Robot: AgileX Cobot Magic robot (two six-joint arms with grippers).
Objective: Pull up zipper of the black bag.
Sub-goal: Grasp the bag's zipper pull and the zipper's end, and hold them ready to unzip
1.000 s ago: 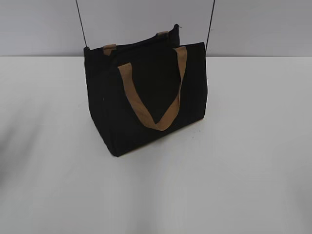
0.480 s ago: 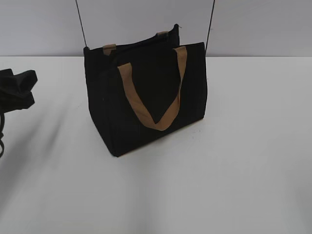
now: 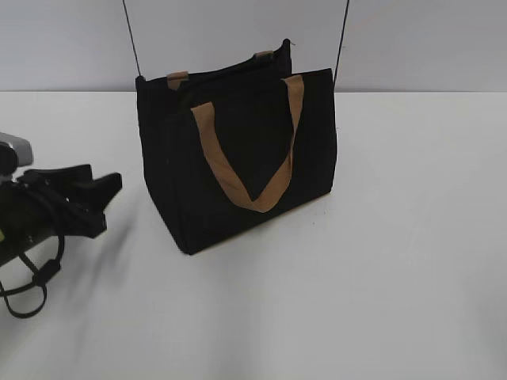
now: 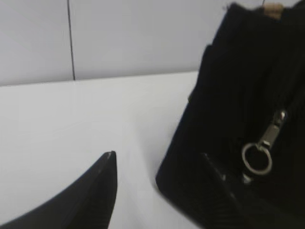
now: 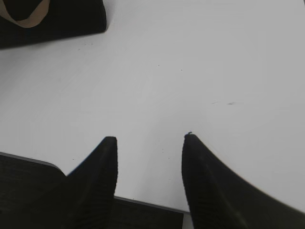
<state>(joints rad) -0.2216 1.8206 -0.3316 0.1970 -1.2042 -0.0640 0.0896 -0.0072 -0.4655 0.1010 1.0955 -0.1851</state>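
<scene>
The black bag (image 3: 238, 158) stands upright on the white table, one tan strap handle (image 3: 238, 170) hanging down its front. My left gripper (image 3: 107, 194) is open and empty, low at the left, a short way from the bag's left end. In the left wrist view the bag's end (image 4: 238, 86) fills the right side. The zipper (image 4: 259, 152), a silvery pull tab with a ring, hangs there on a black zip line, just right of my open gripper (image 4: 159, 160). My right gripper (image 5: 148, 140) is open and empty over bare table, with the bag's corner (image 5: 71, 19) far off at the upper left.
Two thin black cables (image 3: 131, 39) (image 3: 342, 39) rise behind the bag against the grey wall. The white table (image 3: 396, 237) spreads to all sides. A dark edge (image 5: 143, 214) lies under my right gripper.
My left arm has come in from the left edge and moved right toward the bag's left end. The bag has not moved.
</scene>
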